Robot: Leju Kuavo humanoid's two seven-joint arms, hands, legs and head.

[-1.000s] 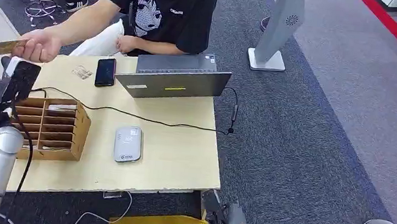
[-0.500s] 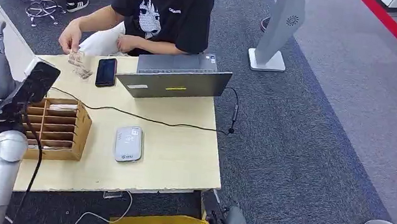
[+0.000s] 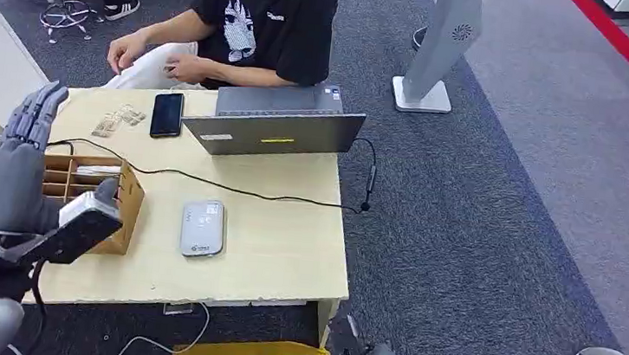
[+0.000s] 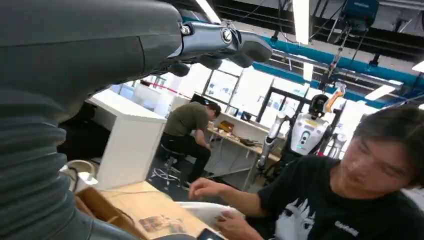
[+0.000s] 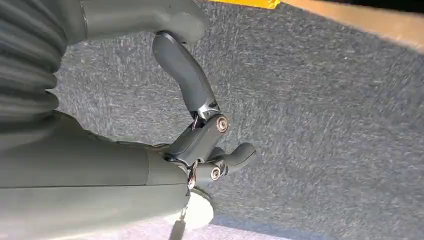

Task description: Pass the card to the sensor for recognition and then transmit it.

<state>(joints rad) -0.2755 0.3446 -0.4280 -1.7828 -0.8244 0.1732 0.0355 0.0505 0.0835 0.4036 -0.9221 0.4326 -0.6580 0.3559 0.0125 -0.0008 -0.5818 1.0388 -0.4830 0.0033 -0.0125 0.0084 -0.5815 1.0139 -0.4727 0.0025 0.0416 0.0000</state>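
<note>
From the head view I have the left hand [image 3: 16, 170] raised over the near-left part of the worktop [image 3: 278, 252], palm flat, fingers [image 3: 36, 116] stretched out together and pointing away toward the far side. It holds nothing. It hangs above the wooden rack [image 3: 95, 200], covering the rack's left half from my angle. In the left wrist view the same hand [image 4: 220, 42] shows its fingers extended with nothing between them.

The right hand [image 5: 200, 145] hangs low over grey carpet [image 5: 325, 125] in the right wrist view; its fingers are partly curled but apart, and they grip nothing.

The cards [image 3: 116, 119] lie in a small loose pile on the far-left part of the worktop, just left of the black phone [image 3: 166, 115]. I cannot tell which one is the task's card. The reader [image 3: 203, 228], a pale grey slab, lies flat near the middle of the worktop, just right of the rack and well apart from the cards. A black cable [image 3: 231, 189] runs across the worktop between the reader and the open laptop [image 3: 274, 126] at the far edge.

A person [image 3: 261, 20] in a black T-shirt sits behind the far edge, both hands held close together in front of them, off the worktop.
</note>
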